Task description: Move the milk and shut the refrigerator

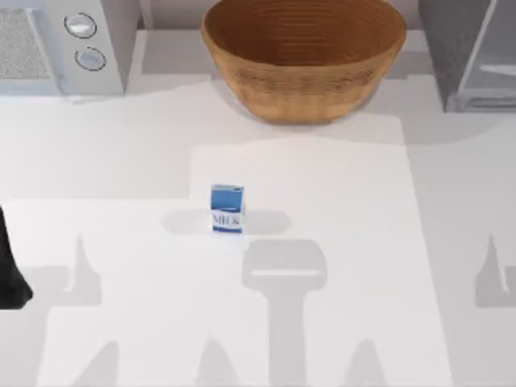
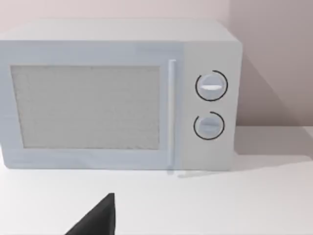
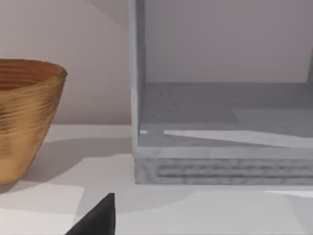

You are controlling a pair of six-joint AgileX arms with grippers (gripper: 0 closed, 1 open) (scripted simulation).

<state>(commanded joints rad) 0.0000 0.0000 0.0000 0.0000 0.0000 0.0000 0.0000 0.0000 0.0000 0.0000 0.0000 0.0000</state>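
Milk [image 1: 226, 209] upright near tabletop [image 1: 339, 266] centre, untouched, free for a grasp. Fridge [image 1: 472, 52] at far right corner, interior open to receive it. Left tool [image 1: 12, 270] parked at left edge; opening impossible to tell.

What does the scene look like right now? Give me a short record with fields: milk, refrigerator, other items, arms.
milk: milk upright on the table, near the middle, untouched
refrigerator: refrigerator at back right, interior open to the right wrist view, nothing on its shelf
other items: basket at back centre; microwave at back left, door closed
arms: left arm at the table's left edge, clear of the milk
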